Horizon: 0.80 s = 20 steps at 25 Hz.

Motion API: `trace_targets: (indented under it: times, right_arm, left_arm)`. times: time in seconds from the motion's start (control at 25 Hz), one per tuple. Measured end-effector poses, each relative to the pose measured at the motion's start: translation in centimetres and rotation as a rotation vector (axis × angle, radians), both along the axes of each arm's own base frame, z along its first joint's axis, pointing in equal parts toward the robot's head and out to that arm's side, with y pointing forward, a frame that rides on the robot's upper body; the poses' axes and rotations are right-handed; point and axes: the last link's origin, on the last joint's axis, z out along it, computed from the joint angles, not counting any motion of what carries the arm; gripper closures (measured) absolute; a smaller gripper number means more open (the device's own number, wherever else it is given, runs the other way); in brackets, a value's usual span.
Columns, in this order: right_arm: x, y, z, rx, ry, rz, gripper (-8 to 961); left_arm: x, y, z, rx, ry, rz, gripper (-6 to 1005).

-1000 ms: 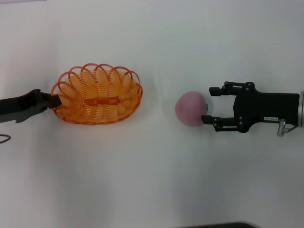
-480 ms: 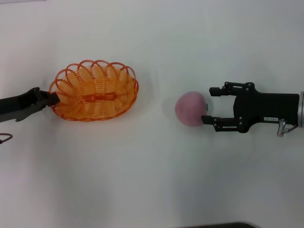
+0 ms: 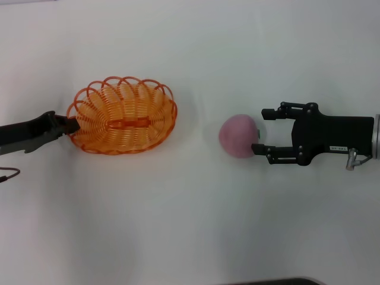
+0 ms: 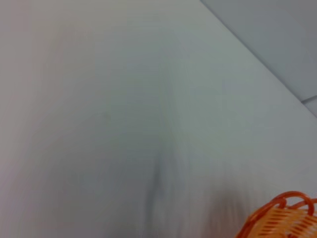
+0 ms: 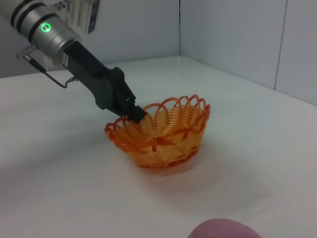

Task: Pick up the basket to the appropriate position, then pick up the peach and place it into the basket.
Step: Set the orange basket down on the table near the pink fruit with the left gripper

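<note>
The basket [image 3: 123, 116] is in your left pincer [image 3: 70, 125], which is clenched on the scalloped rim at the end nearest that arm; the right wrist view shows the fingertips pinching a single wire loop and the basket tilted, with its far end high and its underside seemingly just clear of the white surface [image 3: 190, 225]. That is your first worry: you are holding a light, springy wire thing by one edge, so any quick swing or hard stop could make it pivot in the grip, slip out, or flex the loop until it pops free. Lower it gently and level, or it may land on its rim and rock or tip rather than settle flat. The peach [image 3: 238, 136] rests on the surface well apart from the basket, and your right pincer [image 3: 261, 130] waits released with its fingers straddling the near side of the fruit, one tip looking very close to the skin. If you close from there without reaching further around, you would likely catch only the nearer curve and squeeze the round fruit away so that it rolls. Also watch where you park the basket: too near, and the two arms crowd each other over it.
</note>
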Motion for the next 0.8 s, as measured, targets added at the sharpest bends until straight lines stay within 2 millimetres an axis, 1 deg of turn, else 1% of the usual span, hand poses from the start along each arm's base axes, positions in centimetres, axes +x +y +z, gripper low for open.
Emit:
trace_targets:
  times: [0.24,0.56,0.8]
  right_arm:
    - [-0.1,0.1,0.1,0.002,-0.001,0.004,141]
    - [-0.1,0.2,0.1,0.003,0.0,0.005,141]
    - [-0.2,0.3,0.1,0.004,-0.002,0.008,141]
  left_arm:
    - [0.3,0.2,0.5,0.005,0.001,-0.006,944]
    - [0.2,0.1,0.7,-0.001,-0.001,0.004,943]
    - [0.3,0.4,1.3,-0.006,0.038,0.003,943]
